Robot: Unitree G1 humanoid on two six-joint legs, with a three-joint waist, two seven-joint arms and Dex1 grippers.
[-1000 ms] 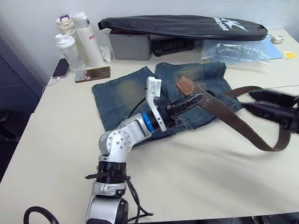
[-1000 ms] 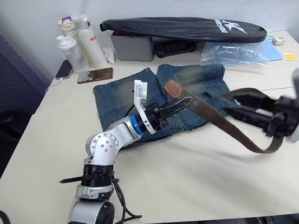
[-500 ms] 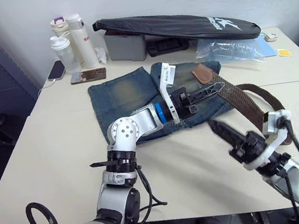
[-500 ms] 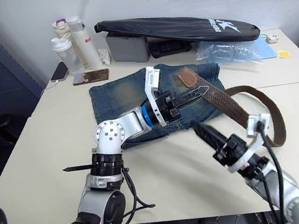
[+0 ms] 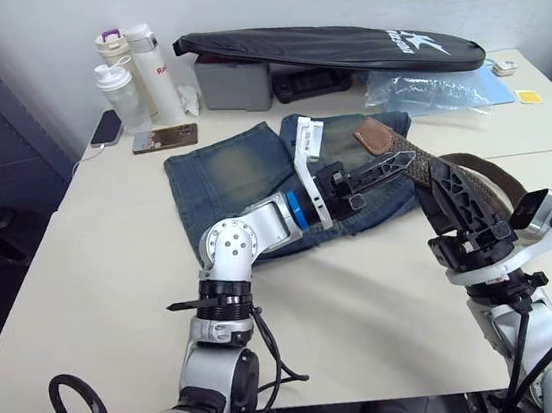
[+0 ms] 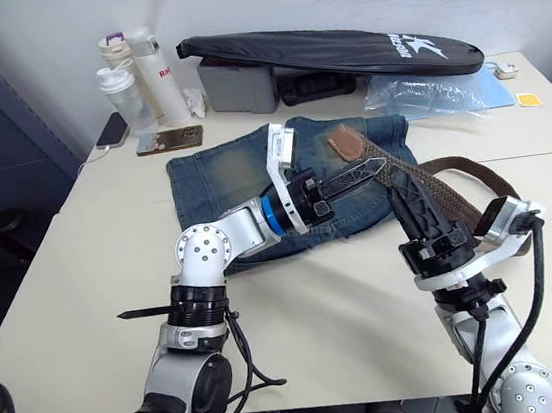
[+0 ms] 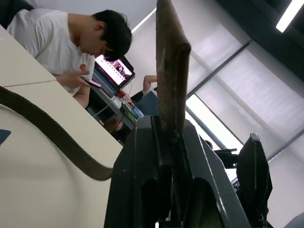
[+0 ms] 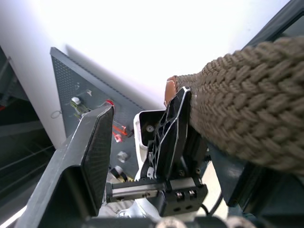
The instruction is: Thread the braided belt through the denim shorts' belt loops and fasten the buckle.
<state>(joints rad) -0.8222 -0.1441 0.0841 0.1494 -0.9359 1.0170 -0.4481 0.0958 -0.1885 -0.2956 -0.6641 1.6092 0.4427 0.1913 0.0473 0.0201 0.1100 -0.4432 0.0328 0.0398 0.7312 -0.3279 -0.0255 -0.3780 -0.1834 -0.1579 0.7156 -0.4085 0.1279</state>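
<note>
The denim shorts (image 5: 224, 178) lie flat on the table, legs toward the wall. Their belt loops are too small to make out. My left gripper (image 5: 403, 160) hovers over the shorts, shut on the braided belt (image 5: 494, 169) just below its reddish-brown tip (image 5: 372, 135). In the left wrist view the strap (image 7: 170, 66) stands edge-on between the shut fingers. My right gripper (image 5: 431, 173) points upward right beside the left one. It is open, with the braided strap (image 8: 242, 118) lying against one finger and the other finger (image 8: 80, 161) well apart. The buckle is out of view.
A long black zipped bag (image 5: 337, 48) lies on a grey box (image 5: 233, 83) at the back. Bottles (image 5: 129, 78) and a phone (image 5: 169, 137) stand back left, a plastic bag (image 5: 424, 96) back right. A seated person (image 7: 71, 47) shows in the left wrist view.
My right gripper swung from the right side, came in front of the shorts well above the table, then turned upright against the belt beside the left gripper. The left gripper lifted the belt tip slightly.
</note>
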